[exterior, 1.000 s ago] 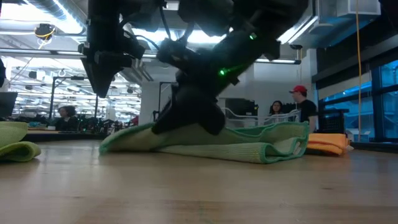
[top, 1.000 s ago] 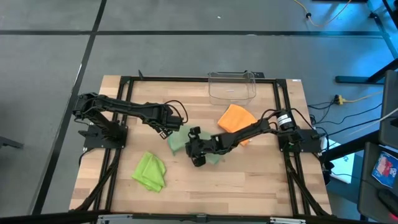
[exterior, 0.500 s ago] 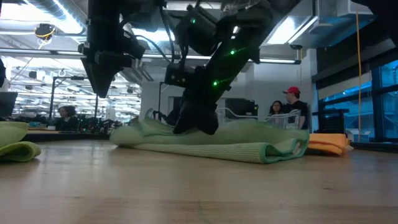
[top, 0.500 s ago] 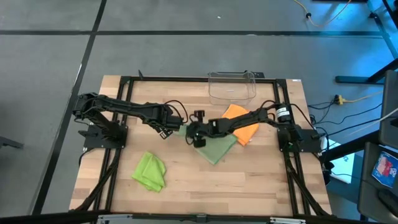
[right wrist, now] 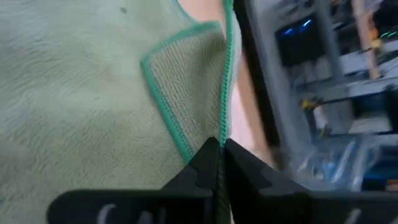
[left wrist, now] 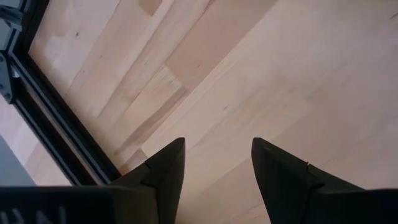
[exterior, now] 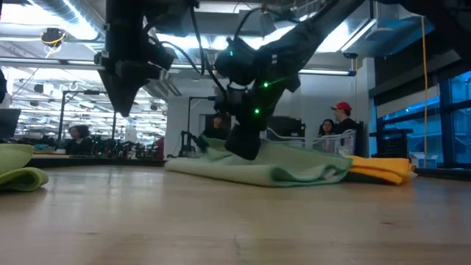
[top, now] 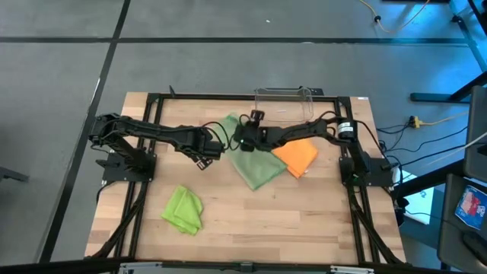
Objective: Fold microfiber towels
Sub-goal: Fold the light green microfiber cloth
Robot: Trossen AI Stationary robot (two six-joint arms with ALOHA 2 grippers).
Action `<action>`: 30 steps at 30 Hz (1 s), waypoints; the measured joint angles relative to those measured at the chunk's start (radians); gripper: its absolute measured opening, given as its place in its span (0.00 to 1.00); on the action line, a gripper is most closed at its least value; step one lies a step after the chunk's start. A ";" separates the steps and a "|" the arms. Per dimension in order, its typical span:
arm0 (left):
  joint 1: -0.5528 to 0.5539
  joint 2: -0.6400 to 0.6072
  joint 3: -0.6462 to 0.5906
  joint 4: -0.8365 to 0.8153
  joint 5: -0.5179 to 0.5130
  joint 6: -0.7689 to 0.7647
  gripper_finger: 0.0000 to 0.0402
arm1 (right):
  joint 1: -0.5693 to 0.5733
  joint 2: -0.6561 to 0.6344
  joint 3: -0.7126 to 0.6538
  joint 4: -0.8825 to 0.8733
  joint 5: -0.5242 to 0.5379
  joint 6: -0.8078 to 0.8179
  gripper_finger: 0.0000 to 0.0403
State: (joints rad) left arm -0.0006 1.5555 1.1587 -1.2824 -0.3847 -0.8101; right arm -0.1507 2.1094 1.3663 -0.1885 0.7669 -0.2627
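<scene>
Your right gripper [top: 245, 139] has the pale sage towel [top: 255, 164] by its stitched edge, fingers pinched tight on the green hem, and you can see that clearly in the right wrist view, where the hem [right wrist: 221, 93] runs straight into the closed fingertips. The pinch sits just in front of the clear plastic bin [top: 284, 105], on the bin's left-arm side, with the rest of the sage towel trailing away from the bin toward the middle of the table [top: 304, 221]. In the low view the cloth [exterior: 257, 168] lies doubled with a rolled edge, so I'd judge you're midway through a fold, not finished: the shape from above is lopsided, not a neat rectangle.

Your left gripper [top: 202, 154] waits just beside the sage towel, on the side farther from the bin, fingers spread over bare wood, holding nothing.

The orange towel [top: 295, 155] lies in front of the bin, touching the sage one; it looks flattish but I can't tell whether it's properly folded. The lime green towel [top: 183, 208] sits well apart from the bin, near the front of the table, rumpled, so that one looks untouched. No teal towel shows anywhere.

My read: one fold in progress, and at least the lime towel left to do.
</scene>
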 joint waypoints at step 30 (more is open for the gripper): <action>0.000 0.000 0.000 0.088 -0.013 0.000 0.44 | 0.046 -0.092 0.001 -0.145 -0.505 0.220 0.38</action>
State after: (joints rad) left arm -0.0010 1.5555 1.1587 -1.1943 -0.3974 -0.8097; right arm -0.1047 2.0170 1.3670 -0.3337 0.2616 -0.0425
